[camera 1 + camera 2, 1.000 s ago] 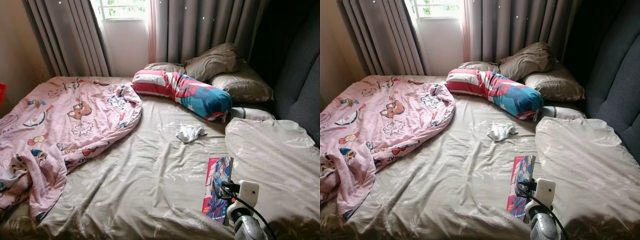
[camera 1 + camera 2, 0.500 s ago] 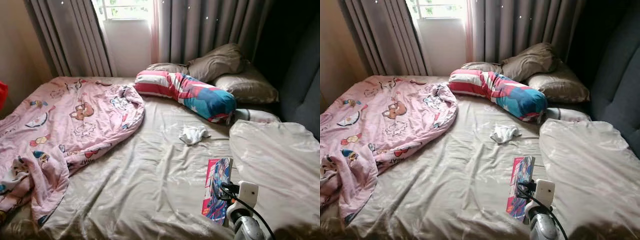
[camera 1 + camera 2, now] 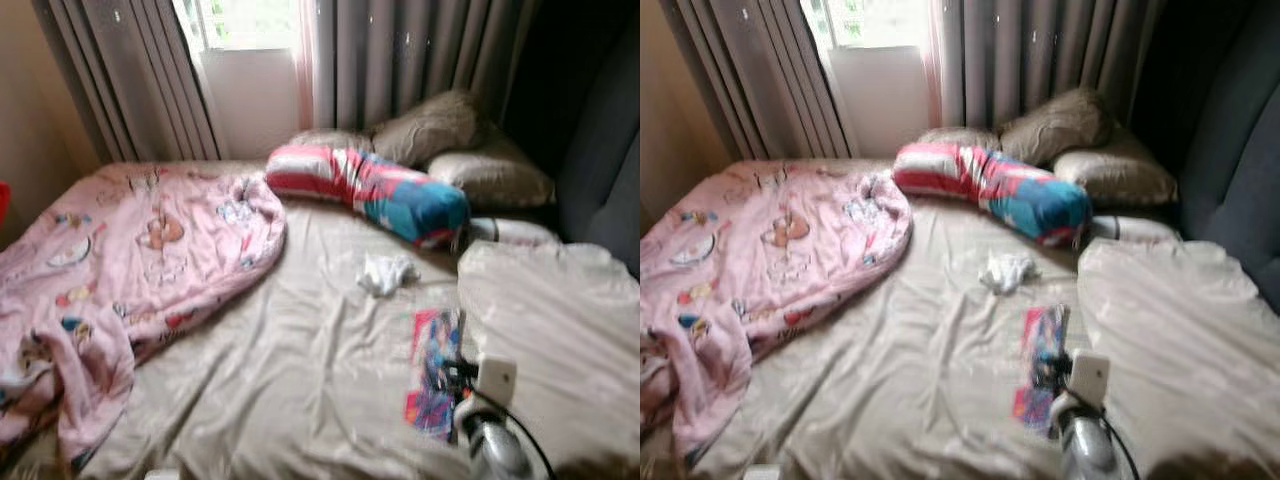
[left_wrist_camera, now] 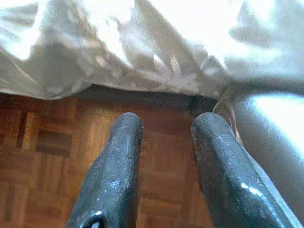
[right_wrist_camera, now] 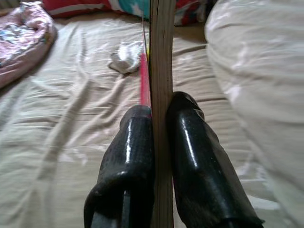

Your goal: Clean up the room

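Note:
My right gripper (image 5: pixel 160 108) is shut on a thin book (image 5: pixel 160 57) with a colourful cover, held on edge low over the beige bed sheet (image 3: pixel 300 380). In the eye views the book (image 3: pixel 436 368) shows just ahead of my right wrist (image 3: pixel 490 440). A small white crumpled cloth (image 3: pixel 386 273) lies on the sheet beyond the book. A pink cartoon blanket (image 3: pixel 130 260) is bunched over the bed's left side. My left gripper (image 4: pixel 167 124) hangs open and holds nothing, above a wooden floor (image 4: pixel 47 156) by the hanging sheet edge.
A striped red, white and blue bolster (image 3: pixel 370 190) and brown pillows (image 3: pixel 440 130) lie at the head of the bed. A folded beige duvet (image 3: pixel 560 320) covers the right side. Grey curtains (image 3: pixel 420 60) and a window (image 3: pixel 245 20) stand behind. The eye views are blurred.
The whole picture has shifted a little and turned blurry, so the camera is moving. The book stays in my right gripper; things on the bed have not moved.

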